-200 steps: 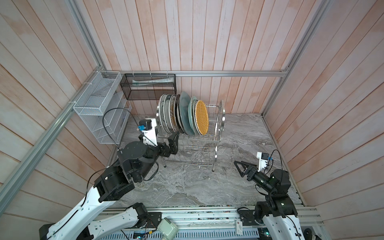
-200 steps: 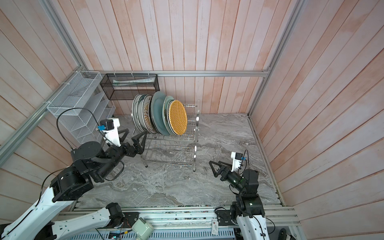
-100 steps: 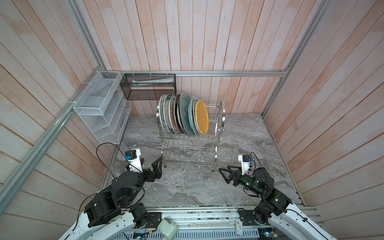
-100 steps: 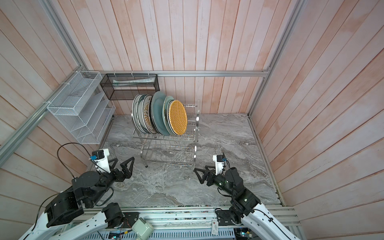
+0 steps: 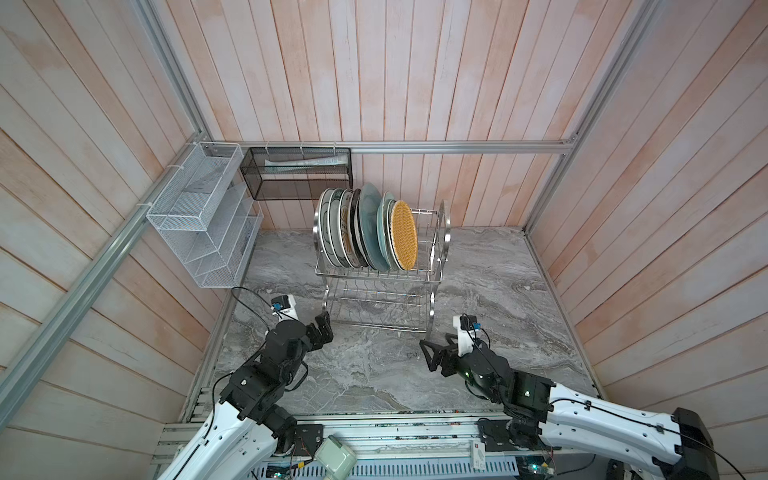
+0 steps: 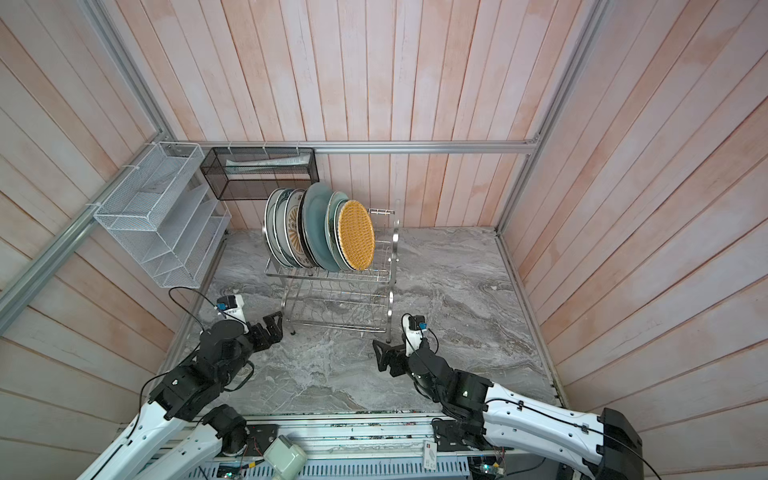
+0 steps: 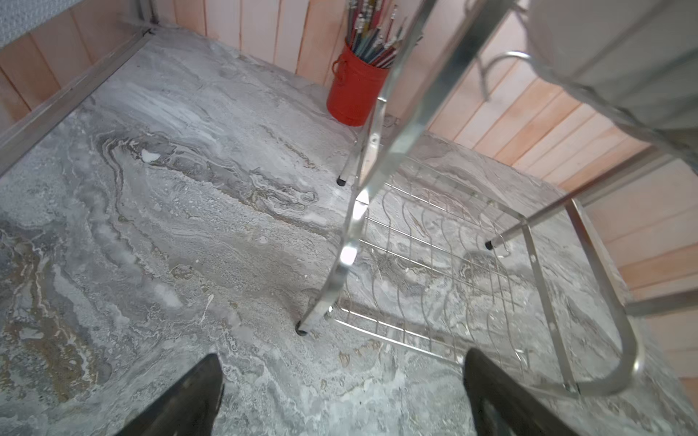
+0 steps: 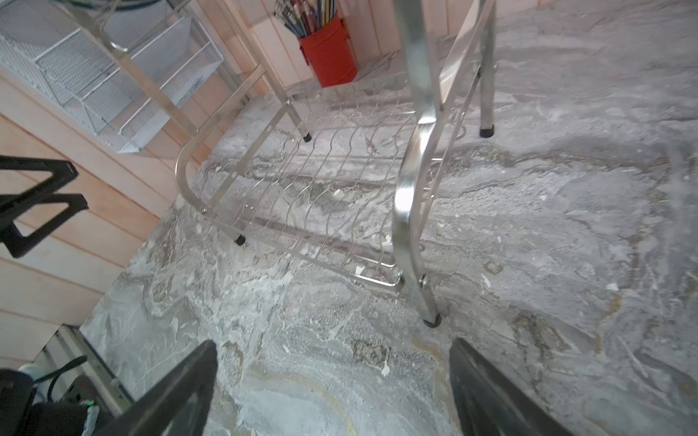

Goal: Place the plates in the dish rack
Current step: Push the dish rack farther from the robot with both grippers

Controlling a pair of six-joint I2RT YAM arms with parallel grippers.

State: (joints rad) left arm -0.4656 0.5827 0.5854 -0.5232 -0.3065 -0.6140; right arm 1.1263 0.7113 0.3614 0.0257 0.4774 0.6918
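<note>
– So, what has changed in the last second?
– The left gripper has come down from the upper tier of the dish rack. It now hangs low by the rack's front left foot, jaws spread, holding nothing. The right gripper has swung in towards the middle, also spread wide and empty.
– And the plates?
– Unmoved. They all stand on edge in the upper tier, packed toward its left end, with the orange lattice plate outermost. No plate lies on the marble tabletop in both top views. I judge the loading done, with both arms backing off.
– Do the wrist cameras add anything?
– Yes. Both wrist views show a red pot of pencils behind the rack, which the top views do not show. They also show the lower tier bare. Only the top views show the plates as a row; the left wrist view catches just a blurred pale underside.
</note>
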